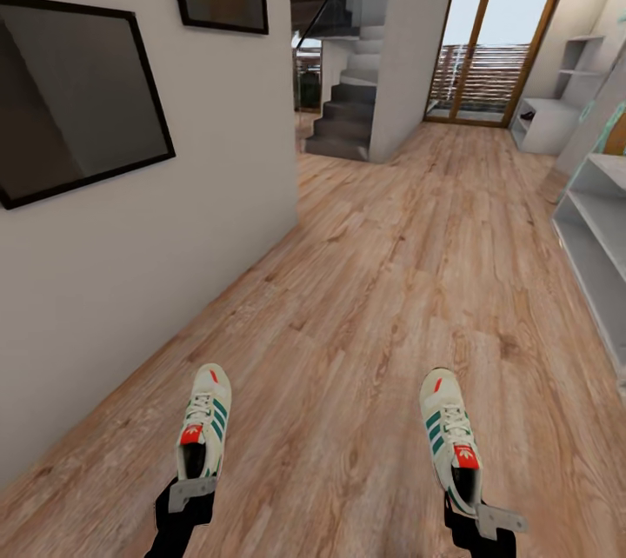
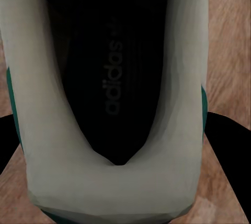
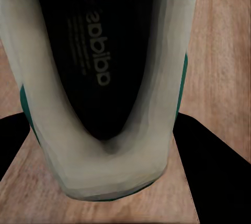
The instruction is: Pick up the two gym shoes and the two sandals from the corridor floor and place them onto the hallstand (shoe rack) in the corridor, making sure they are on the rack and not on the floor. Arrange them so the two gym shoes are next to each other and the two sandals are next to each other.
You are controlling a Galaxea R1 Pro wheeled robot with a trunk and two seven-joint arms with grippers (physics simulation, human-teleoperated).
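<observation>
Both cream-white gym shoes with green stripes hang above the corridor floor (image 1: pixel 382 280), toes pointing away from me. My left gripper (image 1: pixel 191 493) is shut on the heel of the left gym shoe (image 1: pixel 204 423), whose dark insole (image 2: pixel 112 77) faces the left wrist camera. My right gripper (image 1: pixel 476 516) is shut on the heel of the right gym shoe (image 1: pixel 450 441), seen from above its opening (image 3: pixel 99 51) in the right wrist view. A pale grey unit with open shelf levels (image 1: pixel 596 223), apparently the hallstand, stands at the right edge. The sandals are out of view.
A white wall (image 1: pixel 174 245) with dark framed pictures runs along the left. Far ahead are grey stairs (image 1: pixel 343 119) and a glass door (image 1: pixel 496 45). A low white bench (image 1: pixel 548 123) with stepped shelves above it sits at the far right.
</observation>
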